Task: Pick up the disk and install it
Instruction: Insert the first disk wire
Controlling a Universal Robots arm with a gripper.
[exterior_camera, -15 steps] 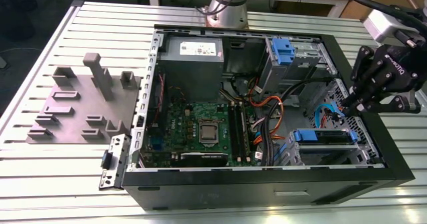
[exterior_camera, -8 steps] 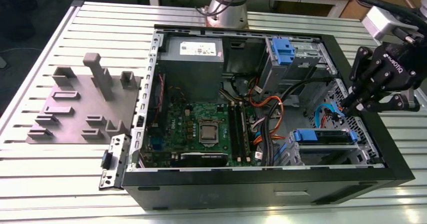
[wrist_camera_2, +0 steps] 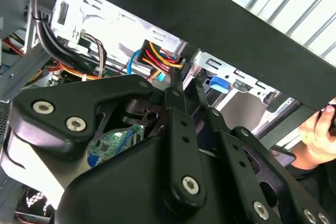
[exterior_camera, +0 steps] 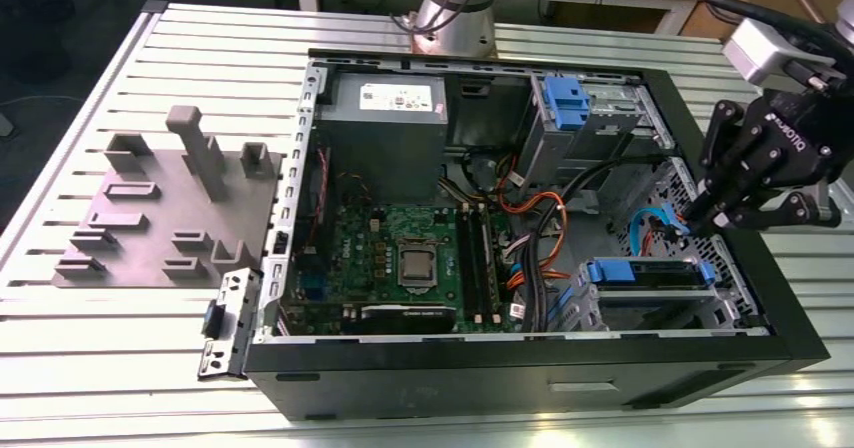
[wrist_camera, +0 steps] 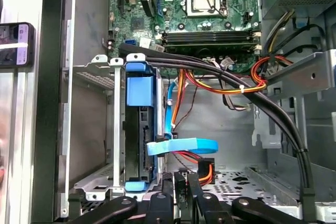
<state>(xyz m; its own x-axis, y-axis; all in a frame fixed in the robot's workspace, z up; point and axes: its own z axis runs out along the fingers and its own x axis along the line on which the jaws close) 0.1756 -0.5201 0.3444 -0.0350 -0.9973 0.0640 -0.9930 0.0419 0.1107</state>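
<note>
— Disk (wrist_camera: 140, 135): location and condition are requested for the record.

— Item is logged as seated edge-on in the sheet-metal drive cage (wrist_camera: 116, 129) of the opened computer case (exterior_camera: 534, 378), at the exterior view's right. In the first wrist view the blue carrier frame is seen at both ends of the dark slab. It is held by nothing but the cage.

— State of the gripper (exterior_camera: 703, 223) is requested.

— Black linkage fingers are recorded as slightly apart with nothing between them. The gripper is placed above the case's edge, near the cage and apart from the disk.

— Handling is to be judged.

— Body is judged rigid, dense for its size, metal-skinned and smooth, hence liable to slip. Shock and twisting are to be avoided, since the mechanism inside is presumed fragile. The plastic frame is judged slightly springy. Hold is best taken across the two long edges or on the blue end tab; the label face and connector end are to be left alone.

— Surroundings are to be listed.

— Blue ribbon cable (wrist_camera: 184, 145), flat and pliant, looped just beside the disk. Wiring (wrist_camera: 226, 88), black, orange and red, soft and bundled. Green motherboard (exterior_camera: 387, 238), studded with parts. Ribbed aluminium table (exterior_camera: 80, 368). A hand (wrist_camera_2: 320, 129) is noted beside the case.
</note>
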